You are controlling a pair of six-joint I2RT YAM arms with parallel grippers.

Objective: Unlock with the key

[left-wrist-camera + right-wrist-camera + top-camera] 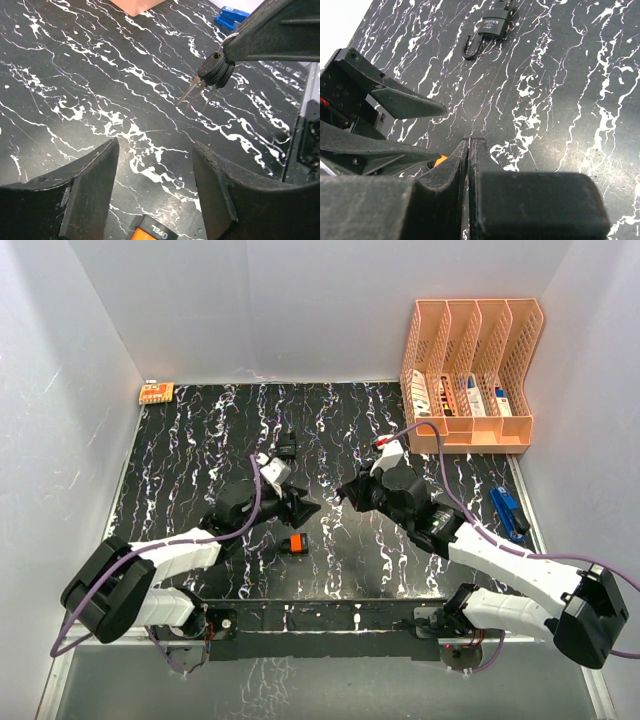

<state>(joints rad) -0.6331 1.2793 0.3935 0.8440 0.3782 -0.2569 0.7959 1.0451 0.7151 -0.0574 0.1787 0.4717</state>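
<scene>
My right gripper (347,494) is shut on a bunch of keys (212,72). In the left wrist view they hang from its fingertips, blades pointing down-left above the table. In the right wrist view (470,142) the jaws are pressed together on a thin metal sliver. My left gripper (305,508) is open and empty (155,147), facing the right gripper just above a small orange-and-black lock (296,543). The lock lies on the table below its jaws (150,231). A black padlock (288,445) with its shackle open lies farther back (492,27).
A peach file organizer (470,370) with small items stands at the back right. A blue object (510,510) lies by the right edge and also shows in the left wrist view (232,15). A small orange card (156,393) sits at the back left corner.
</scene>
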